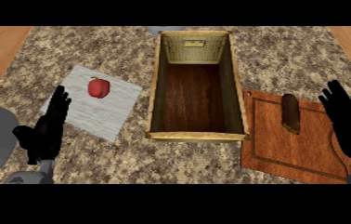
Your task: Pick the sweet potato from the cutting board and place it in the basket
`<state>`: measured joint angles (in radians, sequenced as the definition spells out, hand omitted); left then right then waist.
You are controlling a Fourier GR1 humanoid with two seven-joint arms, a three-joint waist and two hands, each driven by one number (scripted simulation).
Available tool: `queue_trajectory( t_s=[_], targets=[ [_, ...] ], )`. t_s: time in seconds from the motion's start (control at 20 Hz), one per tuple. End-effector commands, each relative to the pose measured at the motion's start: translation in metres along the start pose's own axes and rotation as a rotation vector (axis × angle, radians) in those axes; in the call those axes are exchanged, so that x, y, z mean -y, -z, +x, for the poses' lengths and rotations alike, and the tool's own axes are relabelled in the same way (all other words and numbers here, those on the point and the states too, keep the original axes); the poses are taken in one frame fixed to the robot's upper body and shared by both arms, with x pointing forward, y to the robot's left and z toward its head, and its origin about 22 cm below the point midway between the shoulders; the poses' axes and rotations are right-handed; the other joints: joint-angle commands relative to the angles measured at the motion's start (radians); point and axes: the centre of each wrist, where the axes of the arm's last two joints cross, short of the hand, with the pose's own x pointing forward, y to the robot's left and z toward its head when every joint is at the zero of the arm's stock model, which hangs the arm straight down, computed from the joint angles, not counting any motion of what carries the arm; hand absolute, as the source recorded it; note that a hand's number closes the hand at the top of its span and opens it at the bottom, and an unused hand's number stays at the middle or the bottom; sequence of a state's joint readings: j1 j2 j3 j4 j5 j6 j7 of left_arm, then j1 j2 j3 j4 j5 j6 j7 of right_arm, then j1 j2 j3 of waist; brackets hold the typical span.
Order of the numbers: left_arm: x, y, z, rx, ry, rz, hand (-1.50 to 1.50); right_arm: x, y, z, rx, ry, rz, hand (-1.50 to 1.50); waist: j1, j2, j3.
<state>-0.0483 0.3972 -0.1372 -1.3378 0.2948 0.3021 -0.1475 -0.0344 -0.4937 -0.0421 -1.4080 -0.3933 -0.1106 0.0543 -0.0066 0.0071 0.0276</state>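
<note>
**Reaching for the sweet potato: approach from the right, then lift over the basket wall**

While the sweet potato point(290, 112) lay untouched on the cutting board point(288, 153), near the board's upper left part and just beside the basket point(196, 135), the step in hand looked to be the reach. To do it well, the right hand point(338, 114) would have needed to come in over the potato's middle, fingers across its narrow width, not along its length, since the long, rounded body would likely roll if pushed at one end. Once lifted, it would have had to clear the basket's near wall, which stood between board and wooden floor; the carry itself would be short.

That right hand showed at the view's right edge, close to the potato but apart from it, fingers straight and pointing up the view, holding nothing. Opposite it, the left hand point(47, 128) rested open at the lower left, fingers up, its tips over the corner of a pale mat point(103, 114) that carried a red pepper point(99, 87). Both stood well apart from the basket on the speckled worktop point(96, 46).
</note>
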Motion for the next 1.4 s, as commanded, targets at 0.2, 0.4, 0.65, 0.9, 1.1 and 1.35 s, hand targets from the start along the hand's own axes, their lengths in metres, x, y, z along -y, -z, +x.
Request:
queue_trajectory(
  t_s=[0.2,0.4,0.65,0.9,1.1,1.35],
  targets=[
    [0.004,0.034,0.077,0.304,0.201,-0.196,0.00,-0.081,0.036,0.032,0.070,-0.349,0.315,1.50,0.090,0.007,-0.025],
    [0.022,0.040,0.082,0.301,0.211,-0.282,0.00,-0.196,0.023,0.020,0.080,-0.015,0.354,1.50,0.068,0.010,-0.025],
    [0.023,0.035,0.089,0.291,0.198,-0.297,0.00,-0.255,0.021,0.017,0.243,-0.422,0.194,-1.50,0.063,-0.005,-0.030],
    [0.018,0.047,0.099,0.283,0.228,-0.271,0.00,-0.216,0.071,0.066,0.262,-0.890,-0.010,-1.50,0.041,-0.016,-0.038],
    [0.020,0.042,0.096,0.291,0.233,-0.286,0.00,-0.208,0.092,0.096,0.083,-1.264,-0.038,-1.50,0.056,-0.024,-0.042],
    [0.022,0.044,0.099,0.296,0.238,-0.298,0.00,-0.235,0.098,0.131,-0.196,-1.592,0.167,-1.50,0.060,-0.016,-0.039]
  ],
)
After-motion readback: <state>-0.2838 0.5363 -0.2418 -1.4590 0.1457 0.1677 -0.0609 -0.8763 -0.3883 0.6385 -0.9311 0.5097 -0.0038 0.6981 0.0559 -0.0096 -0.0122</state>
